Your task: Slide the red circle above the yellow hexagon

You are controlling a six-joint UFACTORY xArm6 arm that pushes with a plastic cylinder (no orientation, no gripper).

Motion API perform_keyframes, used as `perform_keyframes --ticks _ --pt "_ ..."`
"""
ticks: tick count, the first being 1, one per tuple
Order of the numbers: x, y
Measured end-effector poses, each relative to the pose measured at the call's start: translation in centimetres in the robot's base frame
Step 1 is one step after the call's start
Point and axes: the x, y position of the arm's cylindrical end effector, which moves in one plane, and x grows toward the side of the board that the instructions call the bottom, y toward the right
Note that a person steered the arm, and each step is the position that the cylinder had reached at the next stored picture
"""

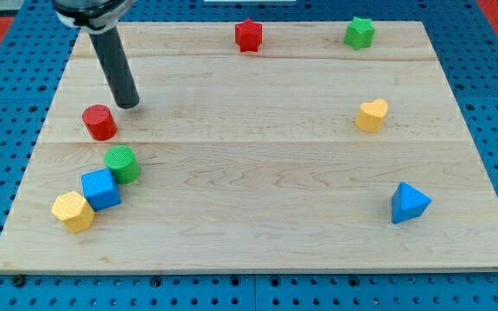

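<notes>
The red circle (pixel 99 122) stands near the board's left edge, in the upper half of the view. The yellow hexagon (pixel 73 212) lies at the lower left, below the red circle and slightly to its left. My tip (pixel 128 104) rests on the board just right of and slightly above the red circle, with a small gap between them. The dark rod rises from it toward the view's top left.
A green circle (pixel 123 163) and a blue cube (pixel 101 189) sit in a diagonal row between the red circle and the yellow hexagon. A red star (pixel 248 35) and green star (pixel 360 33) are at top. A yellow heart (pixel 371 115) and blue triangle (pixel 409 203) are at right.
</notes>
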Motion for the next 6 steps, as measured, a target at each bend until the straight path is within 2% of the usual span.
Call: perform_keyframes --ticks 1,2,3,4,6 --pt "-0.4 -3.5" --pt "-0.1 -3.8" --pt "3.7 -1.5" --pt "5.4 -3.6" --pt "5.0 -3.3"
